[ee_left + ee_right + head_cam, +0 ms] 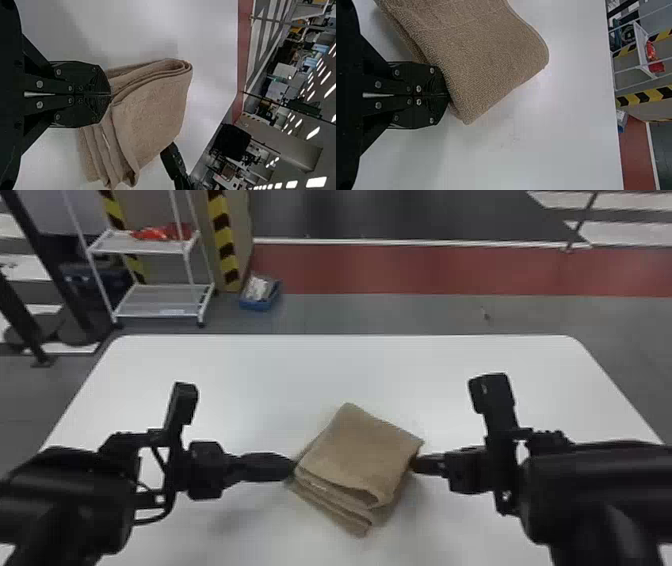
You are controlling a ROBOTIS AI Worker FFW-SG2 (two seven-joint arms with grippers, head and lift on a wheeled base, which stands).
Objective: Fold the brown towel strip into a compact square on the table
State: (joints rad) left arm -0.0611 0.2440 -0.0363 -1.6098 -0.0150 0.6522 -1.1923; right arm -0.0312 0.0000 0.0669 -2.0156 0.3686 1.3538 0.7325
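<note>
Your nubby brown towel (357,450), a soft layered square on smooth white table (200,365), your left gripper (292,470) clenched against its nine o'clock side, right gripper (415,464) clenched against three.

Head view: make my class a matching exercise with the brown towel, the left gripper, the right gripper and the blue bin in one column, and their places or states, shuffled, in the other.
1. Brown towel
2. Left gripper
3. Right gripper
4. Blue bin

A. At the towel's right side
B. On the floor beyond the table
C. At the towel's left side
D. Folded in layers

Pairs: 1-D, 2-C, 3-A, 4-B
</note>
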